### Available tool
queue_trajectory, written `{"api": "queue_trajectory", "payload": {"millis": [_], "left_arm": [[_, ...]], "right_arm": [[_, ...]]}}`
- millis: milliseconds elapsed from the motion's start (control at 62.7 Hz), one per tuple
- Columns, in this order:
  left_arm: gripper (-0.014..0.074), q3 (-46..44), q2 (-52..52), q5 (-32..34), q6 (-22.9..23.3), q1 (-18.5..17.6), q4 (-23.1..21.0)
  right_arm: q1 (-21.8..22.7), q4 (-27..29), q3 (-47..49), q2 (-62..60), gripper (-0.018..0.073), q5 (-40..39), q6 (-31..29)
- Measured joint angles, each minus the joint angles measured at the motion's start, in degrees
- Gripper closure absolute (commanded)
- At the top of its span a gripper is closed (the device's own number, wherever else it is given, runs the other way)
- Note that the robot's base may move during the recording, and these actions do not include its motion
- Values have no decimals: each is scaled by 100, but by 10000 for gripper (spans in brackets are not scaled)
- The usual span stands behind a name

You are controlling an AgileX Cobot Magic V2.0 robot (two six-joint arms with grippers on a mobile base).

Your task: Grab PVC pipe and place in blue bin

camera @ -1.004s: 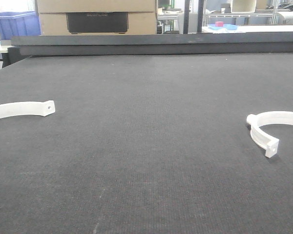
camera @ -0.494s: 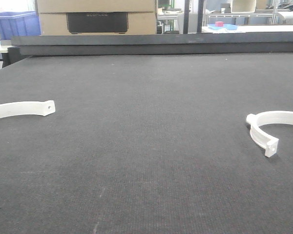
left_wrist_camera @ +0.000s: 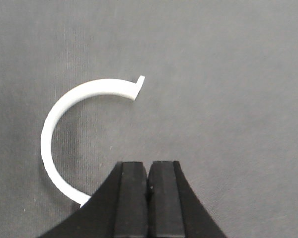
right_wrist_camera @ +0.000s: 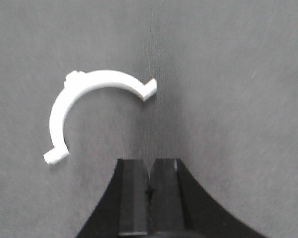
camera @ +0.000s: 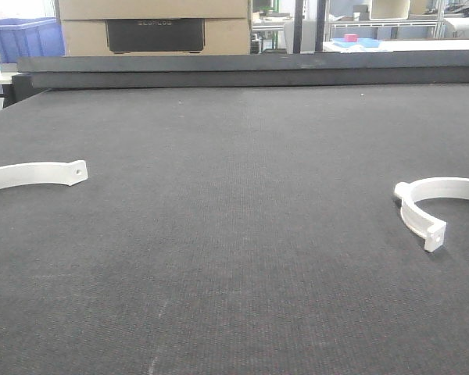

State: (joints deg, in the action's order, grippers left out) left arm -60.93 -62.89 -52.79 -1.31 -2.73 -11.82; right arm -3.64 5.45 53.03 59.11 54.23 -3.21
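- PVC pipe [camera: 412, 214] lies flat on the dark worktop [camera: 242, 234] close to its right edge, about midway between the near and far edges. It is untouched and nothing is near it.
- In the right wrist view the PVC pipe [right_wrist_camera: 104, 78] sits ahead of the right gripper [right_wrist_camera: 150, 166] and off to the left, well apart from the tips. Its open mouth faces back toward the gripper, and the line between its two squared tabs runs diagonally.
- Right gripper: fingers pressed together, holding nothing. They would need to spread before straddling the band — likely across the curved back of the C.
- The right arm looks the nearer one, as the half-ring is on its side of the worktop.
- Left gripper [left_wrist_camera: 148, 166] is also pressed together and empty. It hangs over the flat arc strip [left_wrist_camera: 46, 144], whose lower end slips behind the gripper body. In the front view this strip [camera: 35, 173] lies at the left edge and is not the target.
- Blue bin [camera: 23, 37] stands beyond the far left corner, off the worktop — a long carry across from the right edge, by my reckoning.
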Motion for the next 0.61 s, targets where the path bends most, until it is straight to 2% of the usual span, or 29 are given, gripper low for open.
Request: {"api": "queue_trajectory", "payload": {"millis": [446,606], "left_arm": [[707,0,-989,-67,0,0,-71],[707,0,-1014,-77,10,0,-71]], "right_arm": [[0,452,0,1354,715,-559,11],[-131,452,35,1889,709,-435,435]]}}
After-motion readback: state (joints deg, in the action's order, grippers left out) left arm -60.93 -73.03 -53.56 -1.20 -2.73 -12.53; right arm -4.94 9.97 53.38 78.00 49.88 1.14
